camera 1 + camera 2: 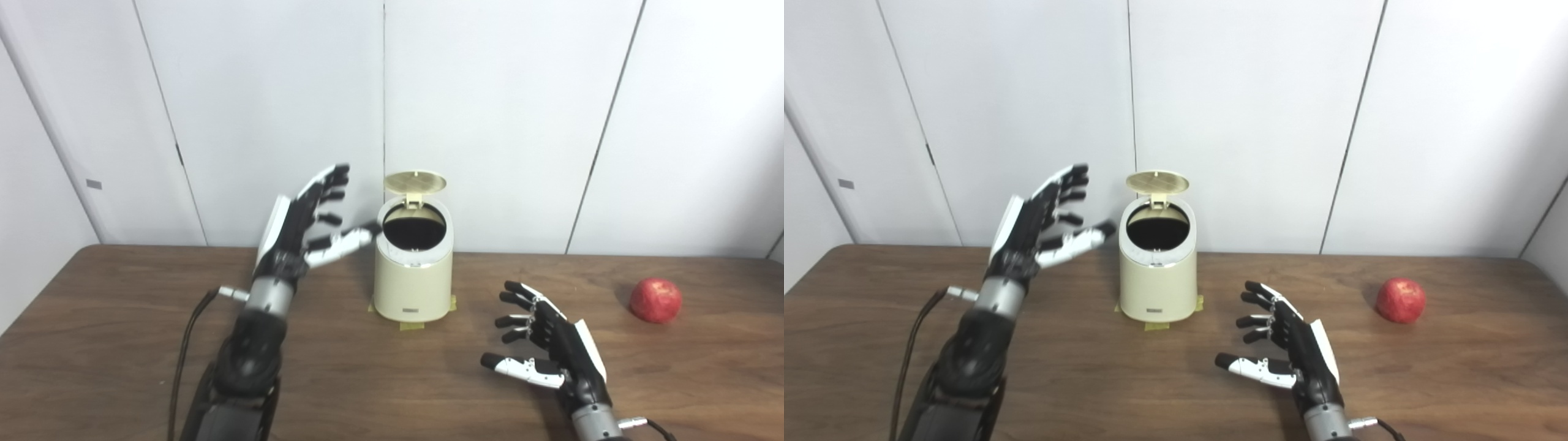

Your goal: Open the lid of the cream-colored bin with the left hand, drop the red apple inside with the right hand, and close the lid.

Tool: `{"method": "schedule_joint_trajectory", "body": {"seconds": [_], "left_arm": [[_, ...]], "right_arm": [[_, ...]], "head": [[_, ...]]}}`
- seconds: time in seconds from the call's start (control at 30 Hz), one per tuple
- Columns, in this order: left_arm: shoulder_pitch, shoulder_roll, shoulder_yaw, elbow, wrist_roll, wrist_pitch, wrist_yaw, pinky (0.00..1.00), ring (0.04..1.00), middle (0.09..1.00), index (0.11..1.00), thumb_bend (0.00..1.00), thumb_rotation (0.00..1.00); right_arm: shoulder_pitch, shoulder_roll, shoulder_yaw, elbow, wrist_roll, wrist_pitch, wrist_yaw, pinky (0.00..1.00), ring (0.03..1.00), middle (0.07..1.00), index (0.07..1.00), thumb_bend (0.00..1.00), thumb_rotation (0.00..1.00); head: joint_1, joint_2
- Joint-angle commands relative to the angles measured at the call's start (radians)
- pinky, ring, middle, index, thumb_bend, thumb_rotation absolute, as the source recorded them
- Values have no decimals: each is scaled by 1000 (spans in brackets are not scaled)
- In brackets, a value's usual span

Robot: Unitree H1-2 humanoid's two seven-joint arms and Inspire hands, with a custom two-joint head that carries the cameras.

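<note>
Standing open, the lid (414, 180) of the bin (412, 288) marks step one done; left hand (298, 226) beside it spread empty, right hand (551, 340) wide, apple (656, 300) untouched right of the bin on the surface (122, 343).

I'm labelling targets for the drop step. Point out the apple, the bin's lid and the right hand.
apple (656, 300), left eye view, middle of its skin.
lid (415, 181), left eye view, raised underside.
right hand (1301, 349), right eye view, palm middle.

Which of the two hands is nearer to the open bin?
The left hand: its thumb reaches the bin rim, while the right hand hovers apart, lower.
</note>
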Motion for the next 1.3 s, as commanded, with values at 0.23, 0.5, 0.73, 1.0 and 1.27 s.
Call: {"method": "schedule_joint_trajectory", "body": {"seconds": [0.23,0.5,0.73,1.0,1.27], "left_arm": [[101,54,65,24,-146,-107,-40,693,760,807,853,855,395],[181,55,74,111,-213,-248,-63,618,737,795,854,840,265],[205,36,70,152,-202,-309,-52,662,771,813,861,823,240],[210,52,73,170,-196,-340,-52,691,785,828,864,826,231],[191,101,96,233,-231,-402,-78,708,797,845,880,781,217]], "right_arm": [[-31,10,-22,4,24,-66,-24,490,604,777,792,746,167],[-32,10,-25,7,35,-76,-22,495,603,779,798,736,157],[-39,0,-23,0,34,-78,-15,503,605,771,790,744,160],[-106,-119,-49,7,-27,-90,-10,556,683,752,768,784,172],[-196,-220,-93,-113,-112,60,-33,562,708,778,770,787,110]], "head": [[9,0],[-6,-1],[-31,-9],[-193,-34],[-367,-73]]}}
